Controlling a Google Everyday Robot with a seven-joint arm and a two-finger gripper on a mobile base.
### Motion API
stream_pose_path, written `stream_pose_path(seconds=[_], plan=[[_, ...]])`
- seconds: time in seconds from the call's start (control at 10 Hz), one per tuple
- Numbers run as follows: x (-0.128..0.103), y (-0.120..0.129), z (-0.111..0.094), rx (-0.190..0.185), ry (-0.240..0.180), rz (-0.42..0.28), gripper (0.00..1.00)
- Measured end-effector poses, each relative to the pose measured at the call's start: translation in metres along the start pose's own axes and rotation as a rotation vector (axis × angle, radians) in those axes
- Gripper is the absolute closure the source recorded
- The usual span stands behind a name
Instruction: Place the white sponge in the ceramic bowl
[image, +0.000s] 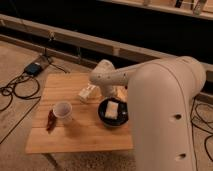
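One sponge (111, 109) lies inside the bowl (103, 118), a little left of its middle, so you can judge the placing as nearly done. The gripper (118, 95) hangs just above the far rim of the bowl, close to the sponge. Whether it is released or clenched I cannot tell, and whether it touches the sponge I cannot tell either.

Your main risk is the way out. If a finger catches the sponge while you lift, the light pad may come up with it and drop on the table (85, 135). If you pull sideways and low, the gripper may strike the rim and push the glossy bowl toward the near right edge of the table. The carton (88, 93) stands just left of the arm, and the cup (62, 110) is further left; a wide swing to the left could knock them. Lift straight up first.
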Motion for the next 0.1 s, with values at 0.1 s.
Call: stream_pose_path(seconds=[0.1], plan=[[0.0000,-0.0006,0.0001,0.000,0.000,0.001,0.20]])
